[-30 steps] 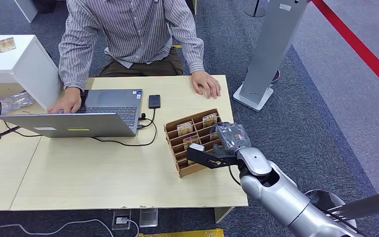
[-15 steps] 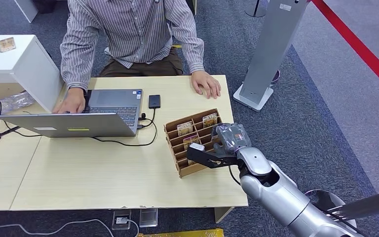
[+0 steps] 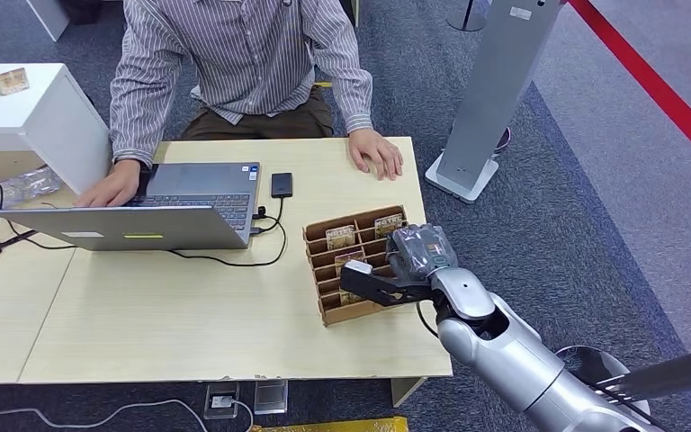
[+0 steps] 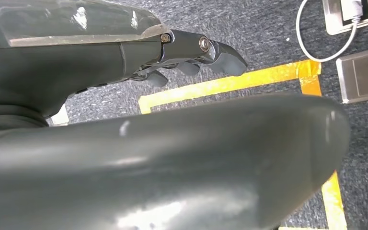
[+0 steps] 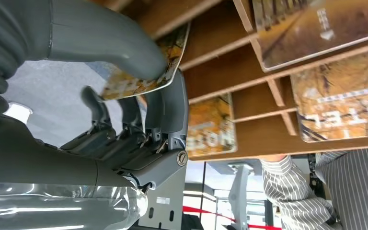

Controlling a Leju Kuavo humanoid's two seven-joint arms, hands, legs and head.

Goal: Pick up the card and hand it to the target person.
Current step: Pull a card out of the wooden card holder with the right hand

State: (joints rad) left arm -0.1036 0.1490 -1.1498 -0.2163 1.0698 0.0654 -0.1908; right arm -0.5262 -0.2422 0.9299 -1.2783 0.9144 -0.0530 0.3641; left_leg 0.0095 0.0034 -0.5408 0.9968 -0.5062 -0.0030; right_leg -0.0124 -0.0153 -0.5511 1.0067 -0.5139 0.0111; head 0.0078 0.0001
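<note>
A wooden card rack (image 3: pixel 327 311) stands on the light wooden table (image 3: pixel 162 315) near its right end, with several picture cards in its slots (image 3: pixel 339 236). My right hand (image 3: pixel 385 281) reaches into the rack from the right. In the right wrist view its thumb (image 5: pixel 120 45) and a finger (image 5: pixel 172 103) pinch a yellow-brown card (image 5: pixel 141 79) at the edge of a slot. More cards (image 5: pixel 345 110) sit in the neighbouring slots. The person (image 3: pixel 243 54) sits across the table, one hand (image 3: pixel 376 153) flat on it. My left hand (image 4: pixel 196 52) hangs over the floor, holding nothing.
An open laptop (image 3: pixel 144 225) with cables lies in front of the person, a small black box (image 3: pixel 281 184) beside it. A white box (image 3: pixel 40 117) stands at the far left. A grey floor stand (image 3: pixel 490 99) and a red barrier belt (image 3: pixel 657 90) lie right of the table.
The card rack has shifted and turned slightly under my right hand. The person's hand on the laptop has slid a little to the left. My right arm has hardly moved.
</note>
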